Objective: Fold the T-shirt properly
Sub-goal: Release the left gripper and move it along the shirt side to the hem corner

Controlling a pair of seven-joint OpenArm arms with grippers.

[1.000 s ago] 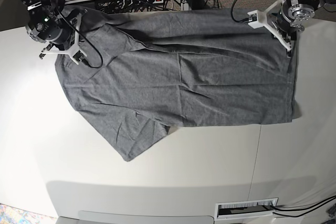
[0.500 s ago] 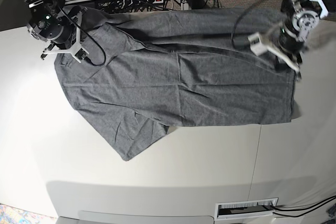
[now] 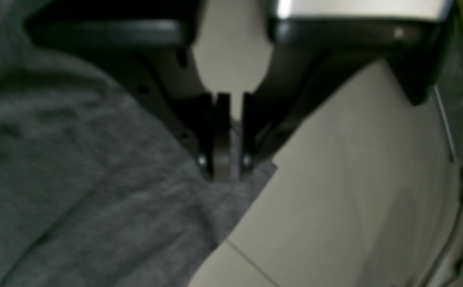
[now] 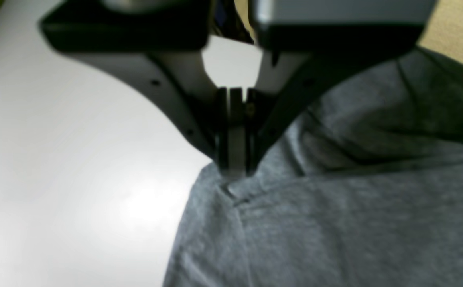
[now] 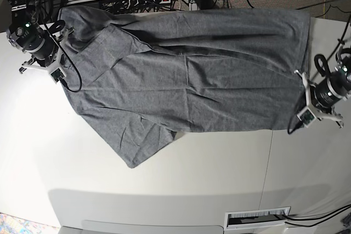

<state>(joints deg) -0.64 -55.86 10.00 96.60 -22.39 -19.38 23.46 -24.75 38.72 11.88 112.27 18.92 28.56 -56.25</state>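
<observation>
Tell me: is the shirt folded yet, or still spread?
Partly folded. In the base view the shirt lies on the table, one sleeve sticking out, its far side laid over the body.

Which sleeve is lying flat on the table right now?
The near sleeve, pointing toward the camera; the far sleeve is folded in over the shirt.

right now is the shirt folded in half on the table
No. In the base view the shirt lies partly folded on the table, one sleeve sticking out toward the near edge, with only the far side laid over the body.
</observation>
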